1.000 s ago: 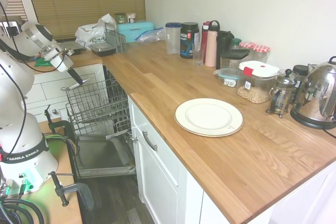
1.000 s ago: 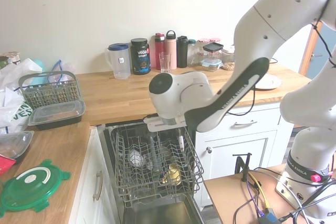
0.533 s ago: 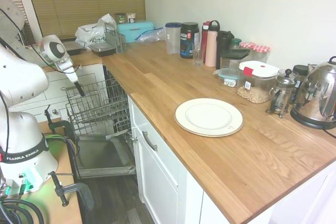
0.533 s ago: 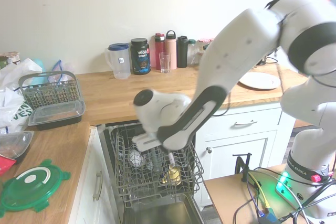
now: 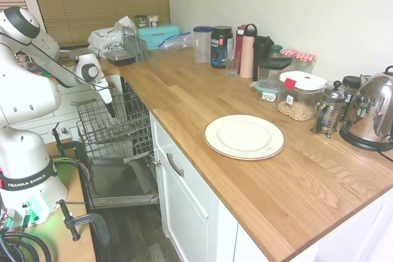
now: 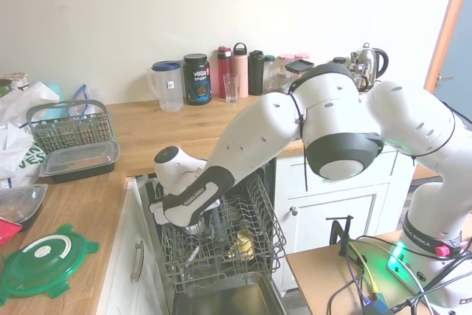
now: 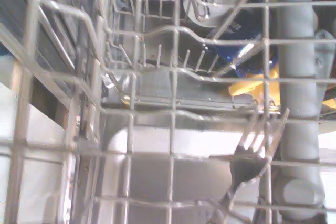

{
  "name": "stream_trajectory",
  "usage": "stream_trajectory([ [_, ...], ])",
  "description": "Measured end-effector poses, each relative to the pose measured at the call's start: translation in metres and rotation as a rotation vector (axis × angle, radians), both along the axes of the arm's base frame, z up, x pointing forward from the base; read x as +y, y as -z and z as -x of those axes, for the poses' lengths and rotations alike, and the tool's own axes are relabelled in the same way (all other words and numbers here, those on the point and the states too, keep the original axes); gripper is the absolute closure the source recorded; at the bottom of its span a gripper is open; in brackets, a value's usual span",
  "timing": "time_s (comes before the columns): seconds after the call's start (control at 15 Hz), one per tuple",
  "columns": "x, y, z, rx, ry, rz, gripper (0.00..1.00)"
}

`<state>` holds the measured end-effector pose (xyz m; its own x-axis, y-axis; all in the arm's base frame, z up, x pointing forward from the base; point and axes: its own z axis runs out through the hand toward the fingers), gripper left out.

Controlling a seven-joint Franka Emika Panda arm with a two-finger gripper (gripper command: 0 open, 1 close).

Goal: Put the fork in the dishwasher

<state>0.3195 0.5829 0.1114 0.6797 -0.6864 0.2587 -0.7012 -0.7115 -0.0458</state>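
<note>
My gripper [image 5: 111, 110] is down inside the dishwasher [image 5: 116, 128], low among the wires of the grey rack [image 6: 221, 237], and the fork [image 7: 251, 153] is right there with it: in the wrist view its grey tines rise up among the rack wires, tips touching or just crossing one horizontal wire, with the steel door panel [image 5: 120, 183] pale below. In the second exterior view I see only a thin pale sliver at [image 6: 193, 254] that may be the fork under my wrist, too small to be sure. As for my fingers, I cannot tell how far apart they stand; in the first exterior view they read as one dark stub against the rack, and in the second the wrist body hides them, so I also cannot say whether I have hold of the fork or it rests on the wires. Counting now: one fork, one rack pulled out over one dropped door. In the rack sit one yellow item [image 7: 251, 85] and something dark blue [image 7: 231, 59] beside it, plus a grey upright tube [image 7: 296, 51]. On the wooden counter [image 5: 202, 96] there is one white plate [image 5: 244, 136], well apart from me, one kettle [image 5: 371, 115], one small glass press [image 5: 330, 108], and a row of bottles and tubs along the wall. Over on the other counter lie one green lid [image 6: 46, 263] and one cutlery basket [image 6: 68, 127].
</note>
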Motion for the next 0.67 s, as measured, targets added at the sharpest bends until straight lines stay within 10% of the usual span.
stream_trajectory([
  [0.67,-0.094,-0.043,0.083,-0.217,0.050,-0.120,0.00],
])
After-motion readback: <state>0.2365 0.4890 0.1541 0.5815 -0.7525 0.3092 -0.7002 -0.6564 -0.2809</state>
